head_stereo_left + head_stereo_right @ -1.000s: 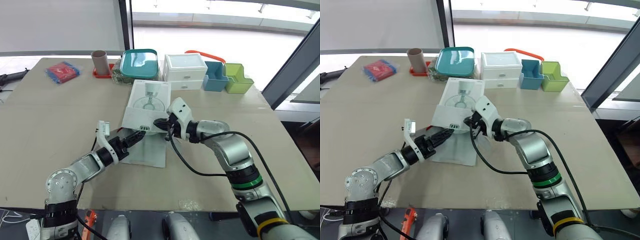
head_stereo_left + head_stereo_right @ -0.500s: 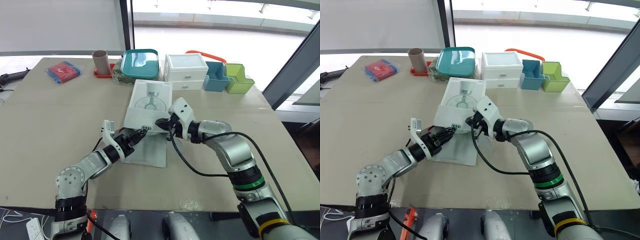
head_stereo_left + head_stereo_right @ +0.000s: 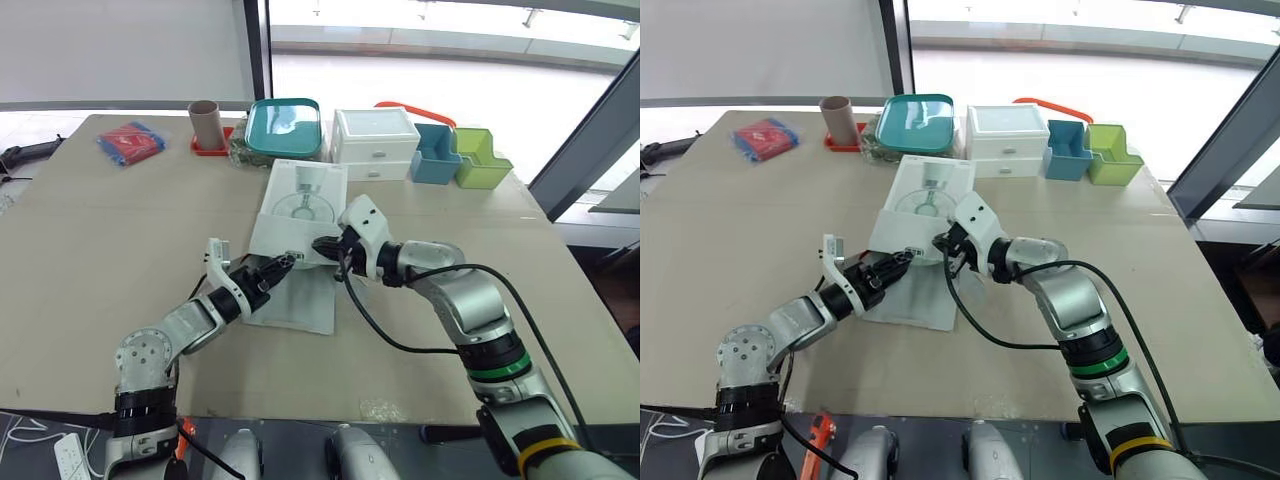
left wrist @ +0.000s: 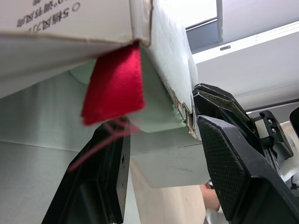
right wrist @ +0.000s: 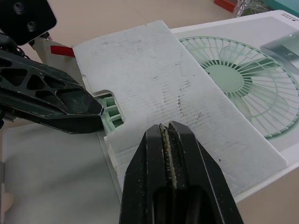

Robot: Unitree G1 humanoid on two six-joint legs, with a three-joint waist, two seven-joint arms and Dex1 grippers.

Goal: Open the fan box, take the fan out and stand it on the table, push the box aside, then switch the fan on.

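Observation:
The white fan box (image 3: 300, 205), printed with a fan picture, lies flat in the middle of the table, its near end resting on a pale sheet (image 3: 295, 312). My left gripper (image 3: 280, 265) is at that near end, open, and its fingers (image 4: 233, 163) straddle the box's lower corner. There a red ribbon tab (image 4: 117, 84) hangs and mint-green plastic (image 5: 110, 112) shows inside. My right gripper (image 5: 169, 125) is shut with nothing in it. It sits at the near right corner, just over the white end flap (image 5: 154, 70).
Along the table's far edge stand a brown tube (image 3: 205, 122), a teal lidded tub (image 3: 283, 125), a white drawer unit (image 3: 375, 140), a blue bin (image 3: 433, 155) and a green bin (image 3: 478, 160). A red and blue packet (image 3: 130, 142) lies far left.
My left arm has moved only slightly, keeping its fingertips at the box's near end. The right gripper has stayed at the corner. The camera shifted slightly.

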